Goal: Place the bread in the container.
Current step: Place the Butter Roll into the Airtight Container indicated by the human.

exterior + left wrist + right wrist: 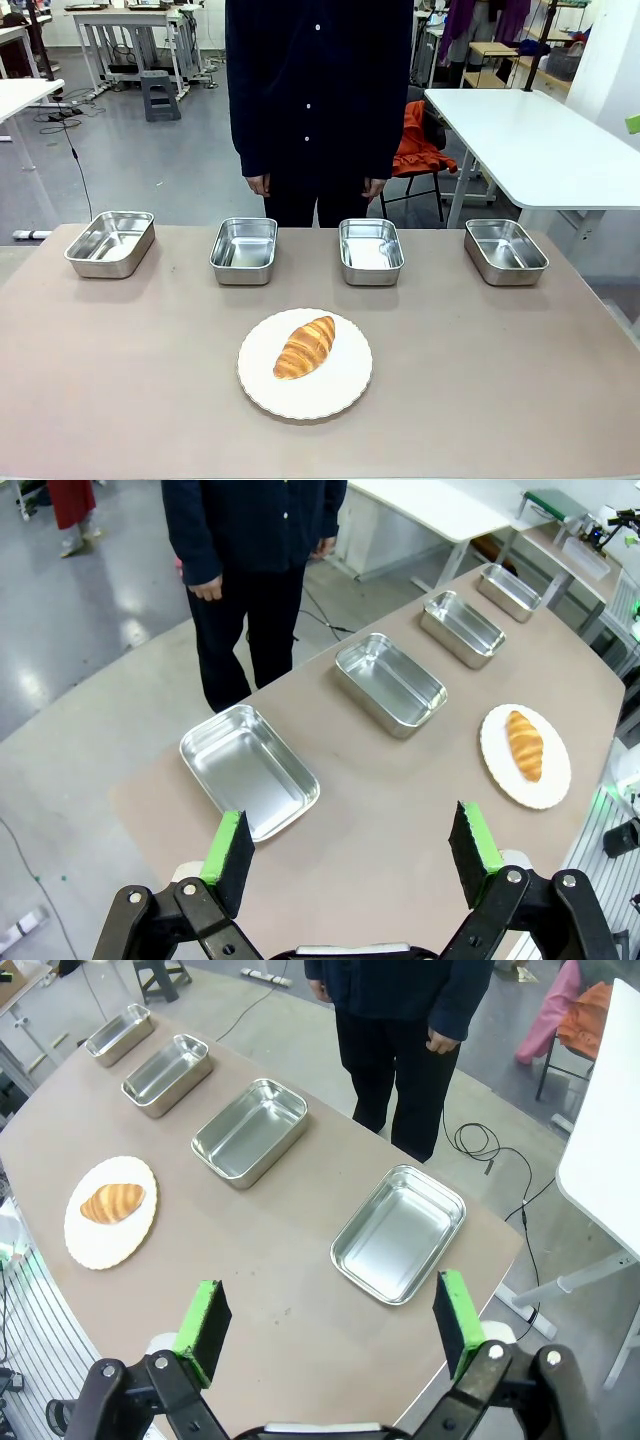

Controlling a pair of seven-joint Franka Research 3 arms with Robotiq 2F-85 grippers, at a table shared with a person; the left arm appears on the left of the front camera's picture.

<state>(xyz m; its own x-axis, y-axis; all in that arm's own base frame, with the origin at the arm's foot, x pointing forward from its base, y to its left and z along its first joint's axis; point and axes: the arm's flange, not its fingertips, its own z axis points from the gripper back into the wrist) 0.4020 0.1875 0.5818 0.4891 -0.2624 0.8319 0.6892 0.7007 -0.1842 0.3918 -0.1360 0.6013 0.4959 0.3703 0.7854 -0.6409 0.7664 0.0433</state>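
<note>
Since the bread [305, 347] has not yet been picked up, the step in hand is judged to be the approach and grasp. The bread is seen lying on a round white plate [345, 395] at the near middle of the worktop [120, 380], roughly at the plate's centre, apart from every tray. Four like steel trays [244, 250] are set in a row along the far edge, before a standing person [310, 90]; which one is meant as the container cannot be told. Both the left jaws and the right jaws are held wide apart, nothing between them, high over the worktop's ends. The long axis of the bread is laid on a diagonal, from near-left to far-right, its far tip pointed roughly toward the tray second from the right [370, 250]. A good grasp is judged to be one taken across the thick middle, the wrist rolled so the pads are set square to that axis, and closed gently, as the crust looks easily crushed. The loaf should probably be turned slightly so it is lowered along the tray's length.
</note>
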